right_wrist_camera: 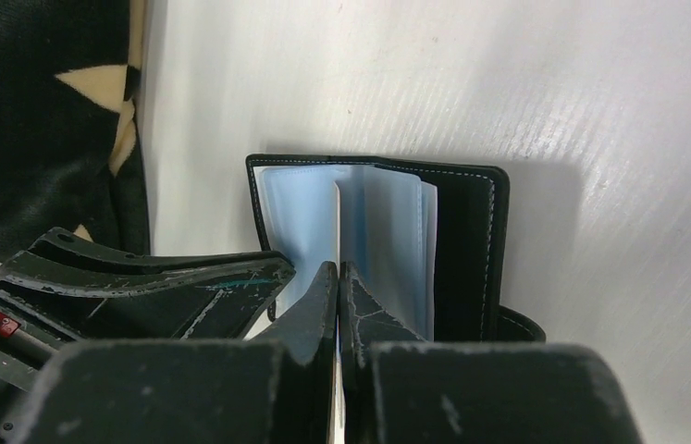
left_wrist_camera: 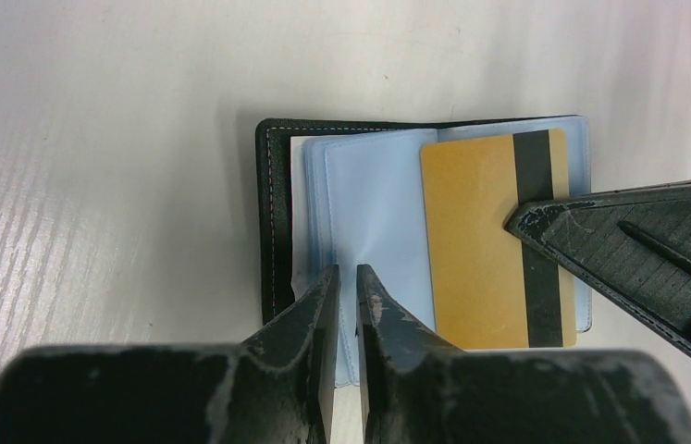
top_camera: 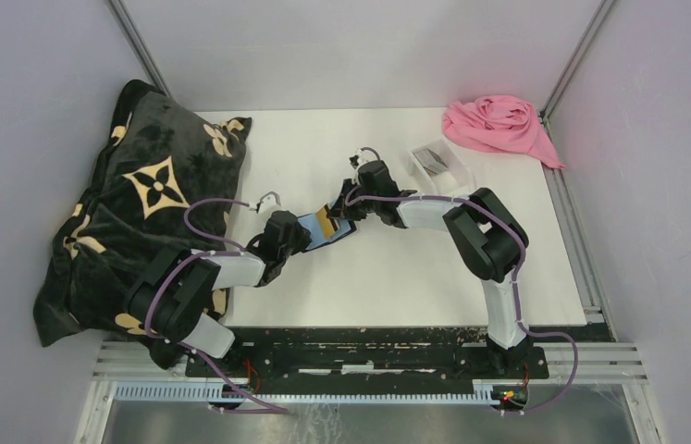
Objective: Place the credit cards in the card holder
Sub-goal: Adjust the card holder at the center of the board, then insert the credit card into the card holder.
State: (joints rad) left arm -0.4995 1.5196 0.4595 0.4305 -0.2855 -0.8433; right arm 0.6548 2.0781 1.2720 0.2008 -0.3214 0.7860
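Right hand [right_wrist_camera: 338, 270] clamps the gold card [left_wrist_camera: 471, 240], held on edge, crosswise over the open card holder [left_wrist_camera: 272, 222]. Left hand [left_wrist_camera: 348, 274], jaws narrow, pinches the blue sleeve [left_wrist_camera: 374, 194] just beside the card.

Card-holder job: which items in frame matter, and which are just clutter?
In the job:
card holder, open on the table
gold card
left tool, pinching a sleeve
right tool, on the card

Lying about:
patterned cushion
pink cloth
clear tray, contents too small to tell
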